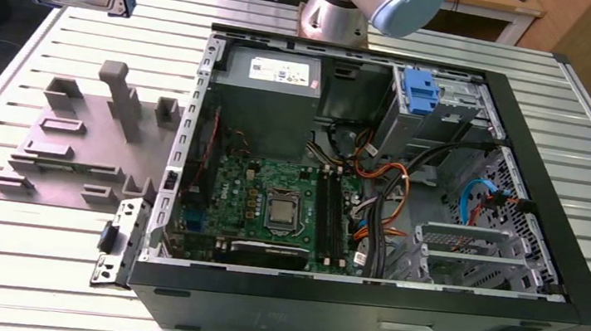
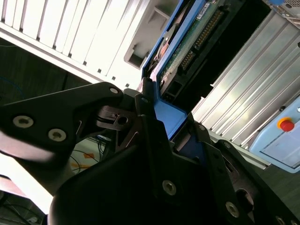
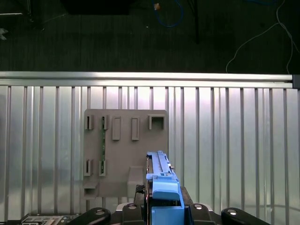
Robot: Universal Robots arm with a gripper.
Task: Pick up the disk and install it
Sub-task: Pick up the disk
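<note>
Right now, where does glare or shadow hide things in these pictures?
Exterior view: the table glares pale, the computer case is dim inside. Second wrist view: the slats wash out white; the gripper, shut on the disk, is nearly black. First wrist view: the slats show bright streaks, the floor beyond is dark.

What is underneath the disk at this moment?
In the first wrist view the disk, held by the gripper, hangs above the grey fixture on the slatted table. The part of the fixture straight below the disk is covered.
</note>
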